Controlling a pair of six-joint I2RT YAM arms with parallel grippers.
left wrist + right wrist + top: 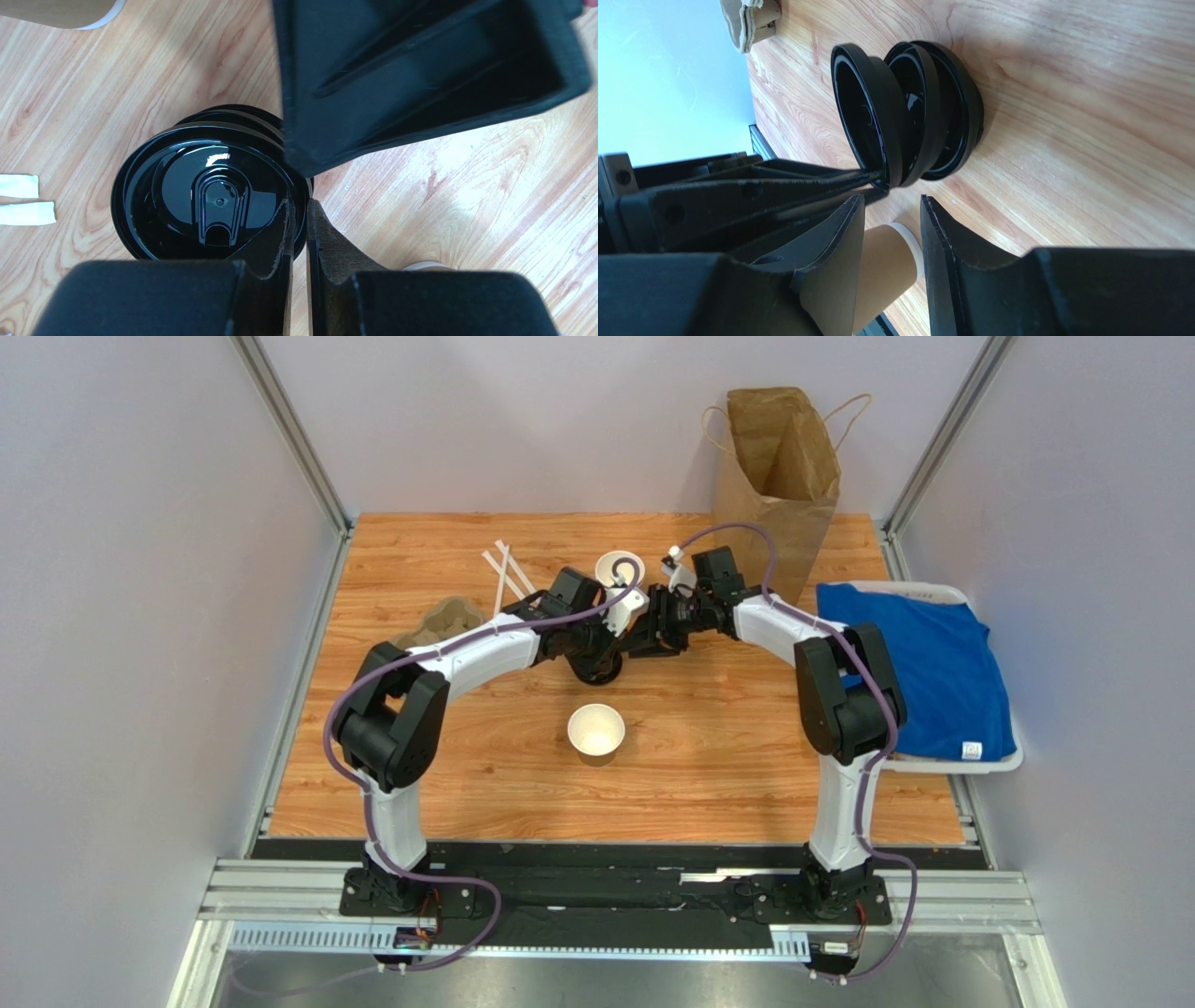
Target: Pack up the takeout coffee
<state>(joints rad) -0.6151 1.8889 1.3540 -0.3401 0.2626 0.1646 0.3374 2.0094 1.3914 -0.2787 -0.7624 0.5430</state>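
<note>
Left claw (300, 210) pinches one lid (210, 203) by its rim, tilted off the stack (948, 105), likely for capping; right claw (892, 210) gapes empty.

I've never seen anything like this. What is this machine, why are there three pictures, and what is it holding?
These are two robot arms bolted at the near edge of a wooden table, each ending in a two-fingered claw. The wide picture looks down from above and behind the arms. The other two pictures come from a small camera on each wrist, so each shows its own fingers.

On the table are a paper bag, two open paper cups, a stack of black lids, white sticks, a pulp cup carrier and a blue cloth.

The left claw pinches the rim of the top black lid, which is tilted up off the stack. The right claw hovers close by with its fingers apart, holding nothing.
</note>
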